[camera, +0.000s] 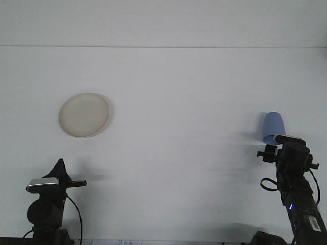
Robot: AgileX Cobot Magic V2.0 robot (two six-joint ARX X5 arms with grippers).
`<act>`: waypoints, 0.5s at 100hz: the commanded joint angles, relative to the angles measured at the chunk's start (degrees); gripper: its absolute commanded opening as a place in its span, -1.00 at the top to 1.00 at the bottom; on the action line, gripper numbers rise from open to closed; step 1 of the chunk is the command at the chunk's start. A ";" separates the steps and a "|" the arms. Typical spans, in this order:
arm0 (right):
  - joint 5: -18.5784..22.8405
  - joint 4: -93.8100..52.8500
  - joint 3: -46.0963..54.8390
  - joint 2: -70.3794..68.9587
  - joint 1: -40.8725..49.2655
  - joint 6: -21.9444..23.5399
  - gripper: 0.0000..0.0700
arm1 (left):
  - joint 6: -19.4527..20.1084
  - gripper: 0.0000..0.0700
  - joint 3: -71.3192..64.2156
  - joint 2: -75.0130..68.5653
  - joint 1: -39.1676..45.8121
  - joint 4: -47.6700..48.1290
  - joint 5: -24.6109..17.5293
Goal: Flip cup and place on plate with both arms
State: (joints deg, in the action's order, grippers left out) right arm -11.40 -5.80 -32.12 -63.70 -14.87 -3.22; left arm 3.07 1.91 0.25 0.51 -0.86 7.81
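Reaching for the blue cup (273, 126) looks to be the step in hand: the right gripper (278, 144) sits just at the cup's near edge on the right side of the white table (179, 102), while the left gripper (60, 166) waits low, well short of the cream plate (84, 114). From this angle the wrist body hides the right fingers, so I cannot tell how far they are spread or whether they touch the cup, but the left ones are clearly shut. Next, the right arm probably needs to close on the cup's wall, lift and turn it, then hand it across towards the plate.
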 commanded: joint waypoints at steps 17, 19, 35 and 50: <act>4.15 13.77 1.20 -5.27 -2.14 -1.84 -0.25 | -0.31 0.96 -1.11 -0.09 0.00 -0.74 0.28; 4.59 14.80 1.20 -5.90 -2.43 -1.81 -0.25 | -0.31 0.96 -1.11 -0.09 0.00 -0.74 0.28; 7.63 22.01 1.20 -11.82 -4.09 -1.77 -0.25 | -0.33 0.96 -1.11 -0.09 0.00 -0.74 0.28; 8.76 32.09 1.20 -17.51 -4.39 -1.79 -0.25 | -0.31 0.96 -1.11 -0.09 0.00 -0.74 0.28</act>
State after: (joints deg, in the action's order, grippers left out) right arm -3.55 21.96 -30.76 -78.96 -19.14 -4.67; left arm 3.07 1.91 0.25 0.51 -0.86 7.81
